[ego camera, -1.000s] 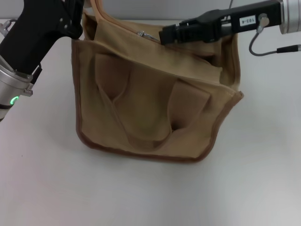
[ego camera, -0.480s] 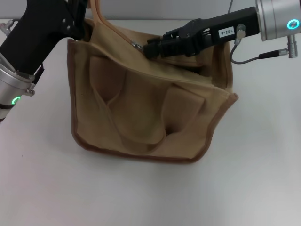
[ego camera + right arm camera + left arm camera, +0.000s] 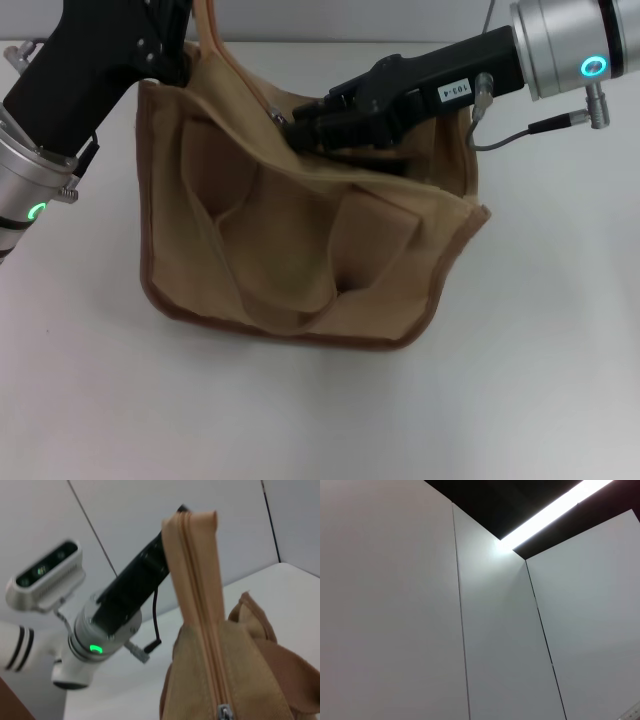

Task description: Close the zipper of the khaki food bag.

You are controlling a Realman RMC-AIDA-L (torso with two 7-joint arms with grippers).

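Note:
The khaki food bag [image 3: 300, 250] stands in the middle of the head view, with its handles folded against the near side. My left gripper [image 3: 168, 48] is at the bag's far left top corner. In the right wrist view it [image 3: 176, 520] holds the end of the zipper [image 3: 200, 610] tape pulled up taut. My right gripper [image 3: 297, 125] reaches in from the right along the bag's top and is part open at the silver slider [image 3: 277, 117]. That slider [image 3: 224, 712] also shows in the right wrist view. The left wrist view shows none of these.
The bag rests on a white table [image 3: 520, 380], with bare surface in front and to the right. A cable [image 3: 500, 135] hangs from my right wrist above the bag's right end. Only wall panels [image 3: 395, 605] and a ceiling light show in the left wrist view.
My right gripper has travelled left along the bag's top, taking the slider with it. The bag's top has shifted left and its right corner has drawn in. The left arm holds its place.

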